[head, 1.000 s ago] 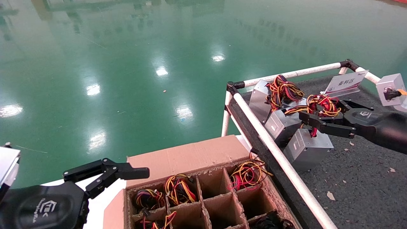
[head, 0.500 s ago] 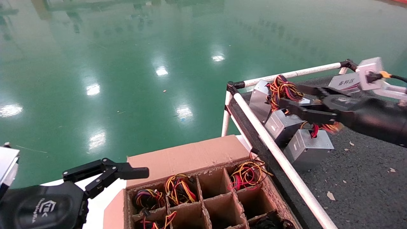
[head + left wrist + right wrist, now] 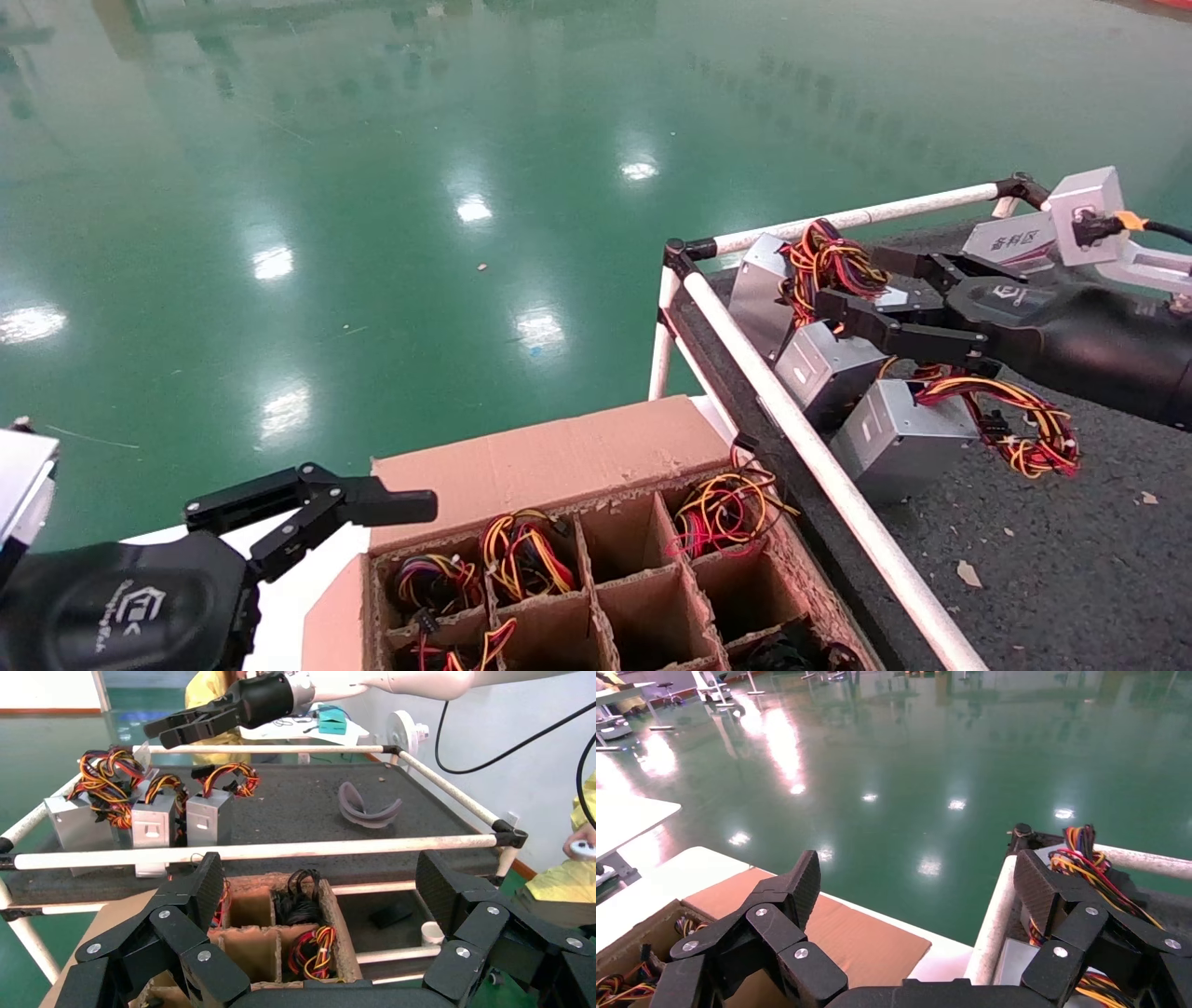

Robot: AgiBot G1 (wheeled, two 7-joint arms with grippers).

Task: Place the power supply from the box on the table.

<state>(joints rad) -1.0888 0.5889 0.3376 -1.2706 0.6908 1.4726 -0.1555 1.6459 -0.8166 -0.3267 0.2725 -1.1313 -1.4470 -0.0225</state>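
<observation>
Three silver-grey power supplies stand in a row on the dark table (image 3: 1071, 559) beside its white rail. The nearest power supply (image 3: 896, 436) has its red and yellow wires (image 3: 1020, 424) trailing loose on the table. My right gripper (image 3: 852, 280) hovers open and empty above the middle unit (image 3: 824, 368); its own view shows its gripper (image 3: 916, 881) facing the box flap (image 3: 828, 931). The brown box (image 3: 559, 457) has grid cells with wire bundles (image 3: 726, 508). My left gripper (image 3: 312, 511) is open beside the box, its wrist view (image 3: 323, 881) looking over the cells (image 3: 330, 917).
A white pipe rail (image 3: 810, 447) runs between box and table. A small white sign (image 3: 1010, 240) stands at the table's far corner. A grey curved piece (image 3: 369, 808) lies farther along the table. Green floor lies beyond.
My right gripper has let go of the nearest unit's wire bundle, which dropped onto the table. The gripper rose and shifted toward the far units. The left arm stayed still.
</observation>
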